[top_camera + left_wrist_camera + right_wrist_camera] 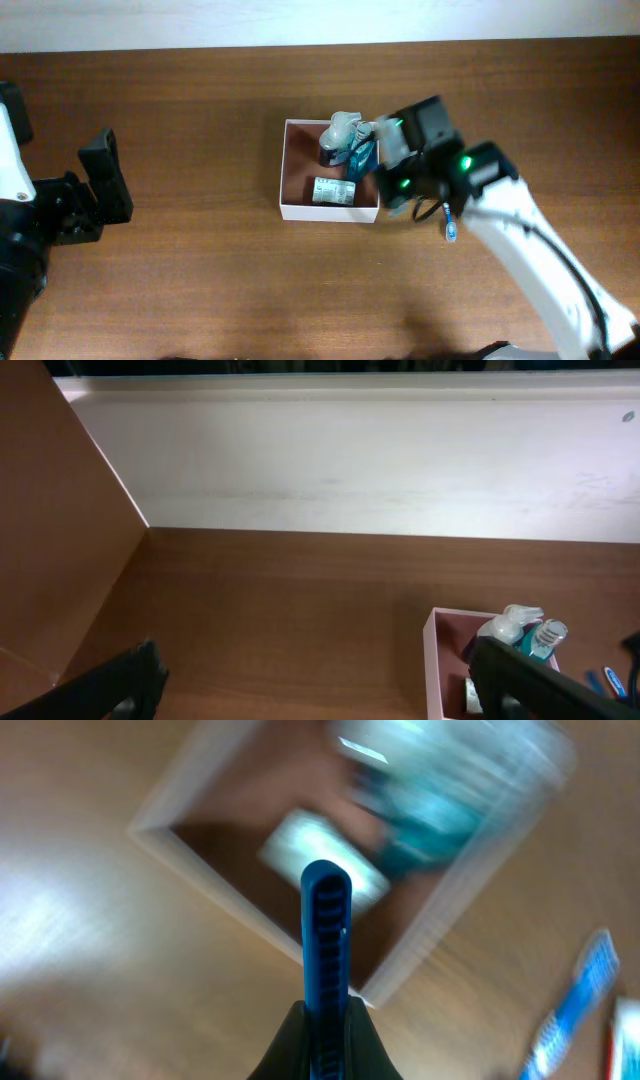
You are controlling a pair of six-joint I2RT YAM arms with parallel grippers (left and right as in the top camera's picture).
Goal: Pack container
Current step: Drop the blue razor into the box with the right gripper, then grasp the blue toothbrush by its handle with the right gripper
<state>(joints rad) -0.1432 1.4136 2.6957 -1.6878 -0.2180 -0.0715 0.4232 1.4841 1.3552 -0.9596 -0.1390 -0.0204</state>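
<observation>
The container [298, 165] is set near the table's centre, bottles [343, 138] crowded at its 1 o'clock corner, a packet [333, 191] at 6 o'clock; by its 3 o'clock wall the right gripper [326, 1020] is pinched on a slim blue item [326, 930]; the bottles could be toppled if it is lowered against them; the left gripper [320, 695] is held spread, at 9 o'clock.

what I'm seeing colour-wise: container [330, 211] white outside, reddish-brown inside | packet [333, 191] green-and-white | bottle [362, 155] teal | ribbed handle [326, 940] solid blue | toothbrush [450, 228] blue-white | table [200, 280] brown woodgrain | right arm [540, 250] white, green lights glowing
</observation>
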